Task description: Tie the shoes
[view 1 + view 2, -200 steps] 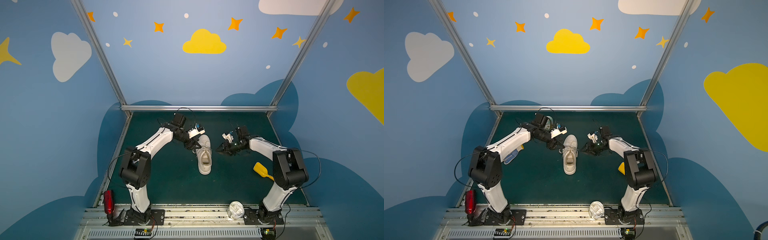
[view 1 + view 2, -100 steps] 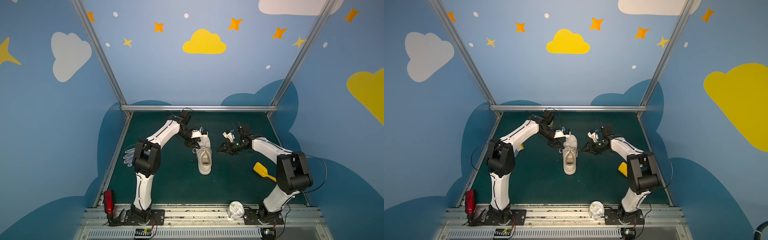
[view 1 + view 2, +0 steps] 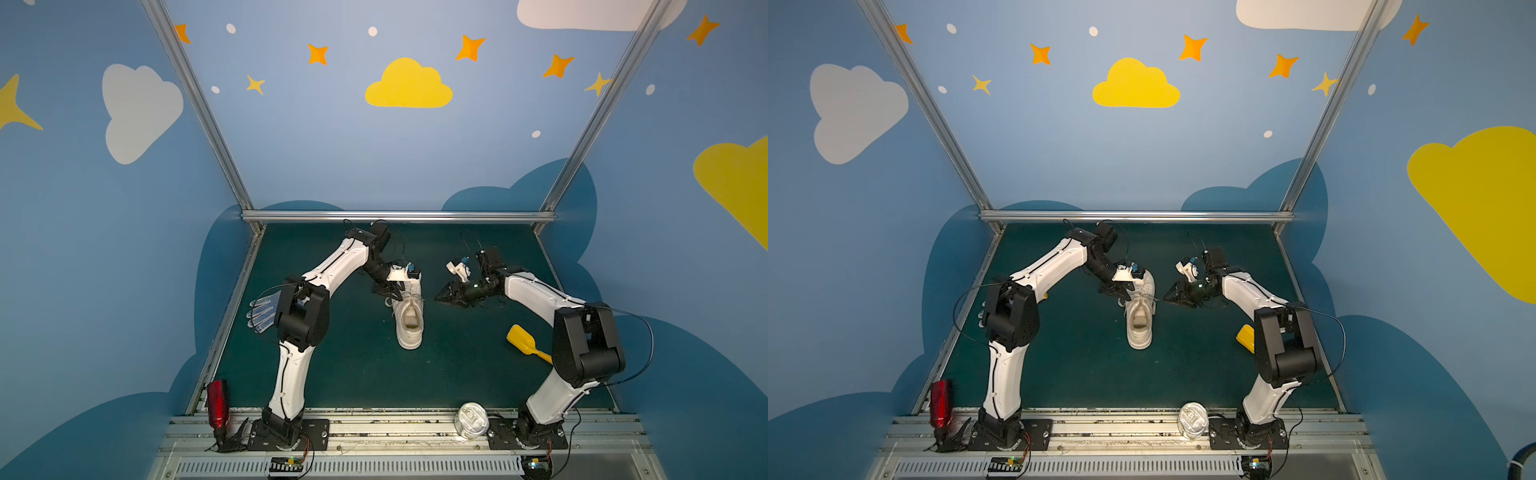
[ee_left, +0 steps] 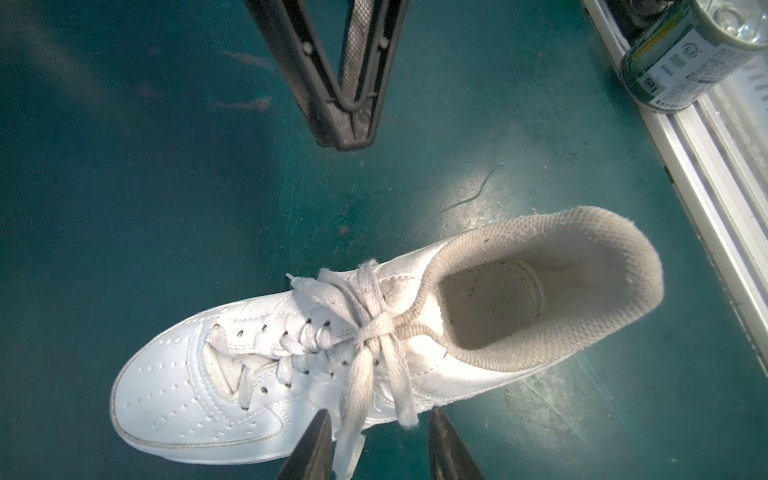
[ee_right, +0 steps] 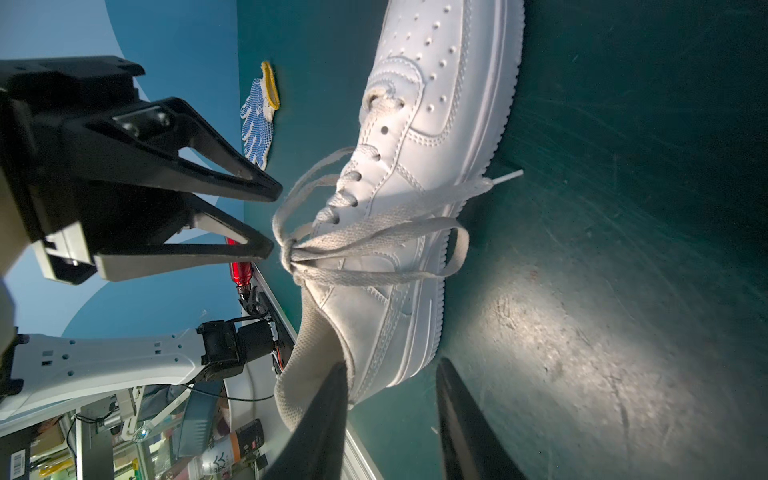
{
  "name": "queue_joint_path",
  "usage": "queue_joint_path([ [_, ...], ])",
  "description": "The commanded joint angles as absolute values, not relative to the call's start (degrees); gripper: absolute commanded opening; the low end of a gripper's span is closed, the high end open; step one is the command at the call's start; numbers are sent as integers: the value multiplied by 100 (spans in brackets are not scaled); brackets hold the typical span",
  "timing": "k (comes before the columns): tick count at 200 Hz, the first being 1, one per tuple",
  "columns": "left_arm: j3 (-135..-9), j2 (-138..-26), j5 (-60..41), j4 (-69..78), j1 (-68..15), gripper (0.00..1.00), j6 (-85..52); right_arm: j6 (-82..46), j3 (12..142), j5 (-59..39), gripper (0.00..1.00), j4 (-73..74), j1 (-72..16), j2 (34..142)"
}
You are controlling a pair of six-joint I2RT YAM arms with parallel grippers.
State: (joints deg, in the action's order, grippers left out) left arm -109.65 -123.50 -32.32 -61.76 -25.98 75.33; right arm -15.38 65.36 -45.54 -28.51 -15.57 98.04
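Sneaker (image 3: 409, 318), white and low-top, stands upright on its sole in the middle of the green tabletop (image 3: 332, 374), toe toward the back wall, heel toward the arm bases. Its laces (image 4: 384, 328) are gathered in a knot over the tongue. Left pincer (image 4: 380, 411) hovers at the sneaker's left side, its 2 fingers spread, with 1 flat lace strand hanging between them, unpinched. Right pincer (image 5: 392, 363) sits just right of the sneaker, apart from it, fingers parted and holding nothing. A blue-dotted glove (image 3: 264, 313) lies by the tabletop's left edge.
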Motion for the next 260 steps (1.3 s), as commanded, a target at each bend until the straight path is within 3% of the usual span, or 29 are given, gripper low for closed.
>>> queue_joint_path([
  [1, -10933, -12452, -3071, -6070, -2637, 33, 7547, -1493, 6706, -4641, 36, -2975, -1538, 9853],
  [32, -11004, -12507, -2980, -6022, -2680, 27, 7523, -1468, 6706, -4639, 36, -3023, -1515, 9835],
  [134, -10895, -12507, -2856, -5715, -2783, 25, 7532, -1332, 6734, -4697, 37, -3026, -1514, 9835],
  [211, -10762, -12465, -2978, -5707, -2874, 26, 7677, -1390, 6538, -5164, 41, -2152, -1584, 10024],
  [240, -10735, -12461, -3061, -5694, -2874, 8, 7660, -1506, 6441, -5256, 42, -1849, -1670, 10132],
  [260, -10716, -12455, -3013, -5688, -2874, 4, 7654, -1922, 6351, -5395, 43, -1562, -1635, 10295],
])
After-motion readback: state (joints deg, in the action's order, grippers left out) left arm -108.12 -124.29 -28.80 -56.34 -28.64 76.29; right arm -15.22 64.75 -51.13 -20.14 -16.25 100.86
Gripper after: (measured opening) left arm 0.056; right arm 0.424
